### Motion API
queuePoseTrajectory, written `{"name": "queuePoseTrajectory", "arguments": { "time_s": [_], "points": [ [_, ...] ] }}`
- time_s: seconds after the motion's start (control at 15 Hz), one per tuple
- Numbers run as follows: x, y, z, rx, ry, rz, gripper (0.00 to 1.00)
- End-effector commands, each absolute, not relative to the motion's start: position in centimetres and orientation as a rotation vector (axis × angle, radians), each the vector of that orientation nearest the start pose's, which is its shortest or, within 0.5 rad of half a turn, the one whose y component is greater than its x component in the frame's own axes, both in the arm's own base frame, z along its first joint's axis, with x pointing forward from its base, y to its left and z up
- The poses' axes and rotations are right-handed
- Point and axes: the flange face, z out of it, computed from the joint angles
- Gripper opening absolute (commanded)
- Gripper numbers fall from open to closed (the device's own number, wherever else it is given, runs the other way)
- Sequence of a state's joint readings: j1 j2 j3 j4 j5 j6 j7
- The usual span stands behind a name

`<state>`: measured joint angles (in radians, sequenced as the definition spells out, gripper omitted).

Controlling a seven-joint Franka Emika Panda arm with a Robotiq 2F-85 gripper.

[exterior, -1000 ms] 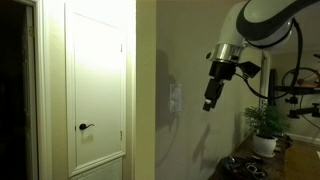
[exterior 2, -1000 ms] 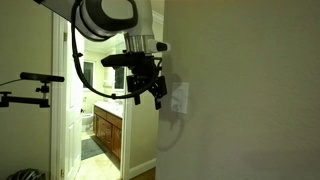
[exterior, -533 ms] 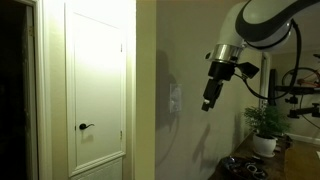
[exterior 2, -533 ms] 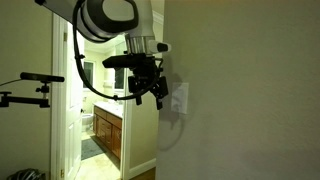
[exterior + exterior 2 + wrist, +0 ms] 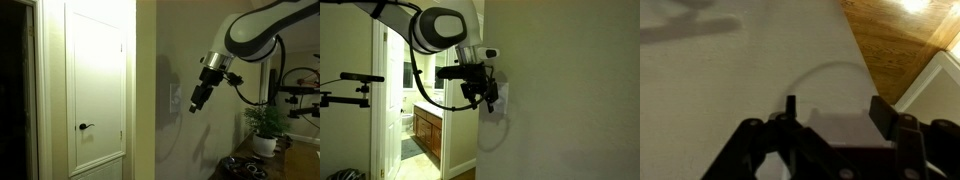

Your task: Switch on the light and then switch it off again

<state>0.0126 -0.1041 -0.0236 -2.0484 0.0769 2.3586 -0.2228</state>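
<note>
The light switch [image 5: 176, 97] is a small pale upright plate on the dim wall; no lamp shows. In both exterior views my gripper [image 5: 197, 100] is tilted toward the plate, its fingertips close to it. In an exterior view the gripper [image 5: 488, 97] covers part of the switch [image 5: 503, 96]. In the wrist view the gripper [image 5: 837, 110] has its two dark fingers apart, and the pale plate [image 5: 840, 127] lies between them, close ahead. I cannot tell whether a finger touches the plate. The gripper holds nothing.
A white door [image 5: 95, 60] with a black handle [image 5: 86, 127] stands beside the wall corner. A potted plant [image 5: 265, 122] sits on a low surface by the arm. An open doorway shows a wooden cabinet [image 5: 425, 135]. A black stand arm [image 5: 350, 78] is nearby.
The arm has swung toward the wall. The gripper has moved from hanging beside the switch to tilting right up against it.
</note>
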Motion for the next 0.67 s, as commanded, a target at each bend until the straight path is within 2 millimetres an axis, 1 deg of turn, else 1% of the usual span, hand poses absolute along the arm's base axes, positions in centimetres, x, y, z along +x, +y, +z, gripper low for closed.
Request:
{"name": "queuePoseTrajectory", "arguments": {
  "time_s": [0.0, 0.13, 0.27, 0.4, 0.6],
  "points": [
    [57.6, -1.9, 53.2, -3.053, -0.172, -0.736, 0.47],
    [58.1, -2.5, 53.6, -3.041, -0.138, -0.796, 0.34],
    [58.5, -3.0, 54.0, -3.02, -0.088, -0.86, 0.23],
    [58.8, -3.4, 54.4, -2.996, -0.04, -0.925, 0.08],
    [59.1, -3.8, 54.8, -2.974, 0.01, -0.987, 0.02]
  ]
}}
